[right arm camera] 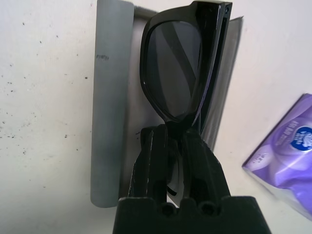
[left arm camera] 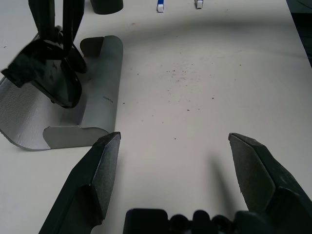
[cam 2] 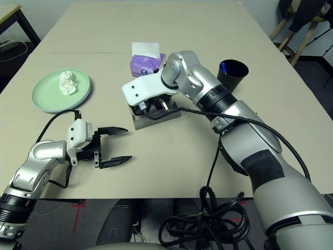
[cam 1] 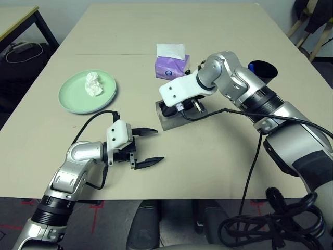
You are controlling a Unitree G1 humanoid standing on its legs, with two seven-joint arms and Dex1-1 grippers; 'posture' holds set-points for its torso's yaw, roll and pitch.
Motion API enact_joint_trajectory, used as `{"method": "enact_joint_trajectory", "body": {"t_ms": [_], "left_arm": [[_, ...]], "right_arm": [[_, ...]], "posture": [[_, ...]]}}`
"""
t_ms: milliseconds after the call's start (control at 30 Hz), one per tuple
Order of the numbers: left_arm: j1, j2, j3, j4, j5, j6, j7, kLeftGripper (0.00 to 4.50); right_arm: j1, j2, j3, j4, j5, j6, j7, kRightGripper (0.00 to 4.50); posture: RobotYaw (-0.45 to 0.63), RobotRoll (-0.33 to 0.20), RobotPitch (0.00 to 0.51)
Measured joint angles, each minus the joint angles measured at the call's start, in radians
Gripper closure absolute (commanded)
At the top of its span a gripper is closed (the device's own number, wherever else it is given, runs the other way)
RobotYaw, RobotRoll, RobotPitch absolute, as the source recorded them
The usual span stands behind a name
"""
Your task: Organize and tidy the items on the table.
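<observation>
Nearest you, your left gripper (cam 1: pixel 146 146) hovers spread wide above the beige table (cam 1: pixel 218 156). Farther, your right gripper (right arm camera: pixel 176 146) pinches the black sunglasses (right arm camera: pixel 183 68) over the open grey glasses case (right arm camera: pixel 109 112), near the purple tissue box (cam 1: pixel 171 64).

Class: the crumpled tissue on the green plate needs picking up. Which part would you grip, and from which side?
Grip the tissue wad across its middle, coming from above: it lies loose on the shallow green plate, whose raised rim would hinder a side approach.
</observation>
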Motion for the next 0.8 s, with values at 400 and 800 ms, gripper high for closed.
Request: {"method": "enact_joint_trajectory", "body": {"t_ms": [400,800], "left_arm": [[0.0,0.0,0.0,-0.013,0.0,0.002,0.008,0.0],[0.01,0.003,0.001,-0.037,-0.002,0.018,0.009,0.0]], "right_arm": [[0.013,0.006,-0.001,-0.003,-0.008,0.036,0.0,4.23],[0.006,0.029,-0.004,0.037,-0.024,0.038,-0.022,4.23]], "posture": [[0.21,0.0,0.155],[0.21,0.0,0.161]]}}
